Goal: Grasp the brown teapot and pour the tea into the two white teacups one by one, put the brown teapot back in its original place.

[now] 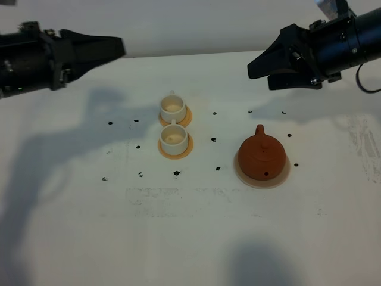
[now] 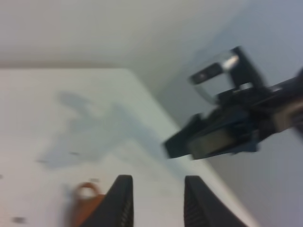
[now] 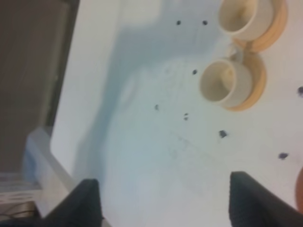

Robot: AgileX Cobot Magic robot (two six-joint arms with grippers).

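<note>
Viewed white table [image 1: 71, 226]: left gripper [image 1: 119, 46] at ten o'clock, right gripper [image 1: 260, 76] at two, fingers of both spread apart. Saw beige coaster [image 1: 281, 177] at four o'clock bearing brown teapot [image 1: 261, 156]; two white teacups [image 1: 172, 106] [image 1: 174, 136] on orange discs [image 1: 173, 154] near centre.

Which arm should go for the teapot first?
Probably the right. The teapot sits on its side, near the open right gripper, handle towards it. The left gripper hangs farther away, beyond the cups.

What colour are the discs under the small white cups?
Orange-tan; the thin round discs show best in the exterior high view.
</note>
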